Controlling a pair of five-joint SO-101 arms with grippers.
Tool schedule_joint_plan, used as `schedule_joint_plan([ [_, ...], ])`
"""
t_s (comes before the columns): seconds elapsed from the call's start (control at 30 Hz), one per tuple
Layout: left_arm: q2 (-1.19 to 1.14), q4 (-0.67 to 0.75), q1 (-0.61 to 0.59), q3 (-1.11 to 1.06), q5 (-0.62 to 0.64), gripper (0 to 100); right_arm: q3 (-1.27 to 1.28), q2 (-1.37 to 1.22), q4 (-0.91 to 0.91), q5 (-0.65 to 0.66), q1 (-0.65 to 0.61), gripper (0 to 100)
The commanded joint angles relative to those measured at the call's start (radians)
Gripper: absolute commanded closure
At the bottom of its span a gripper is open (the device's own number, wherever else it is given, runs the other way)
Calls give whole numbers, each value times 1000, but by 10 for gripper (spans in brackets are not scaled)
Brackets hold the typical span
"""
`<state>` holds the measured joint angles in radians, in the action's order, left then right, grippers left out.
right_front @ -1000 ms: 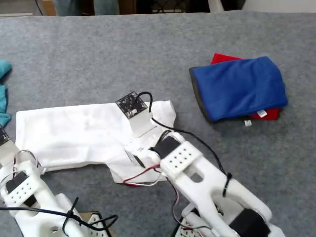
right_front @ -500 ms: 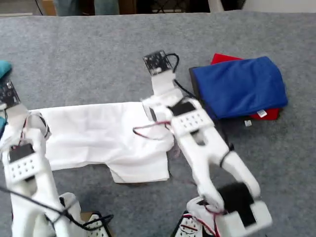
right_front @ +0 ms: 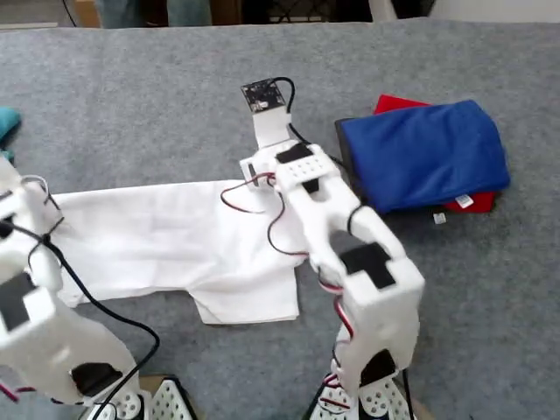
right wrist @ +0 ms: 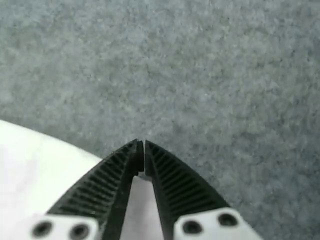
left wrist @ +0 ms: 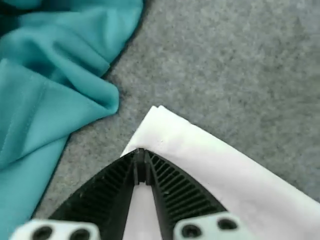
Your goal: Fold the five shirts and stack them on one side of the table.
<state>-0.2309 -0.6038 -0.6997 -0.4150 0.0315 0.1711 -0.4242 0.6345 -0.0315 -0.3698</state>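
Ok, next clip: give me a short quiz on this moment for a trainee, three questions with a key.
1. True or false: the blue shirt lies folded on top of the red shirt.
2. What does the left gripper pinch? A) the blue shirt B) a corner of the white shirt C) nothing
3. Is the right gripper open or shut?
Key: 1 true; 2 B; 3 shut, on the white shirt's edge.

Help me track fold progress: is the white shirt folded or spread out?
Partly folded: the white shirt is folded in half lengthwise and lies in a long strip on the table, unlike the compact folded blue shirt.
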Motion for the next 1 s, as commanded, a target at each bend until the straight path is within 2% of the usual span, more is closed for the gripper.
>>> schedule_joint_plan([
  [0.0, -89, -109, -24, 234, 8, 970, -202, -104, -3, -6, 8, 983],
  [0.13, -167, -103, -45, 311, 106, 970, -427, -208, 14, -2, 6, 983],
  [0.23, -173, -118, -77, 321, 157, 970, -578, -242, 104, 0, 8, 983],
  [0.53, -172, -127, -76, 318, 161, 970, -1026, -237, 830, 2, 23, 983],
  [0.63, -172, -198, -76, 352, 160, 970, -1075, -237, 1002, 3, 18, 983],
  [0.8, -170, -296, -77, 410, 158, 970, -1058, -265, 1131, -2, 8, 983],
  [0.9, -123, -358, -79, 423, 147, 971, -1015, -268, 1131, -6, -3, 983],
  [0.97, -48, -376, -77, 421, 75, 971, -974, -271, 1129, -6, -23, 983],
])
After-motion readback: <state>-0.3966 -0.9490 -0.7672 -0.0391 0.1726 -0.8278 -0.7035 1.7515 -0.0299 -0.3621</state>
